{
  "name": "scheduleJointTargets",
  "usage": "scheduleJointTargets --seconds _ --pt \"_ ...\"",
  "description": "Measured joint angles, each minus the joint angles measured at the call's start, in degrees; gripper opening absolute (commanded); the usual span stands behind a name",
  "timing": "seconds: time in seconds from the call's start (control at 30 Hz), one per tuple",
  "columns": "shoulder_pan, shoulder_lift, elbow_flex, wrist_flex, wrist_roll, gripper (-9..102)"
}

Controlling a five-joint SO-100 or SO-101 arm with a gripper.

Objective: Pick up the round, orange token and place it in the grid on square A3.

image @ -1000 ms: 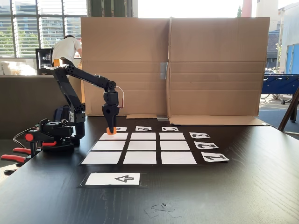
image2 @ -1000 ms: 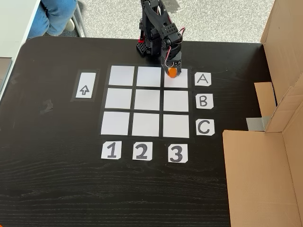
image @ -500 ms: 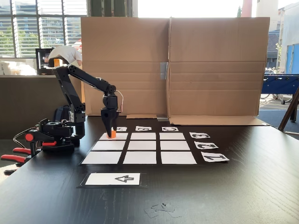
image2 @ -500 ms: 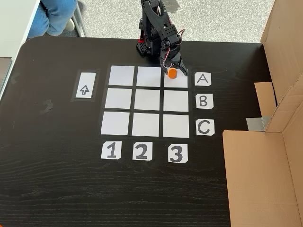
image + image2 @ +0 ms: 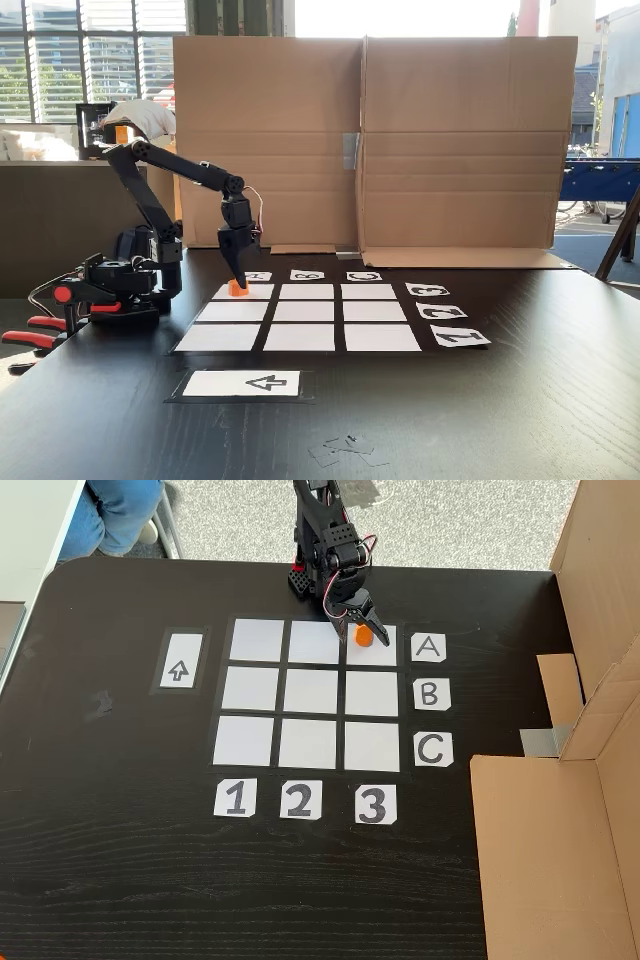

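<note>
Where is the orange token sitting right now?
In the fixed view from above, the token rests on the grid's top-right square, level with the "A" card and in the "3" column, with the open gripper just above it.

- The token (image 5: 364, 635), a small bright orange puck, is being seen sitting flat on square A3 (image 5: 374, 651).
- The grid (image 5: 310, 693) of nine white squares is being shown lying flat.
- Square A3 is being lined up with the "A" and "3" cards.
</note>
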Motion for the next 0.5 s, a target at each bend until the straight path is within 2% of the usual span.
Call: scheduleJointTargets --seconds 0.23,0.5 --pt "9.6 5.0 -3.5 -0.3 2.7 46" --pt "28.5 8.9 -12.7 -8.0 12.0 43"
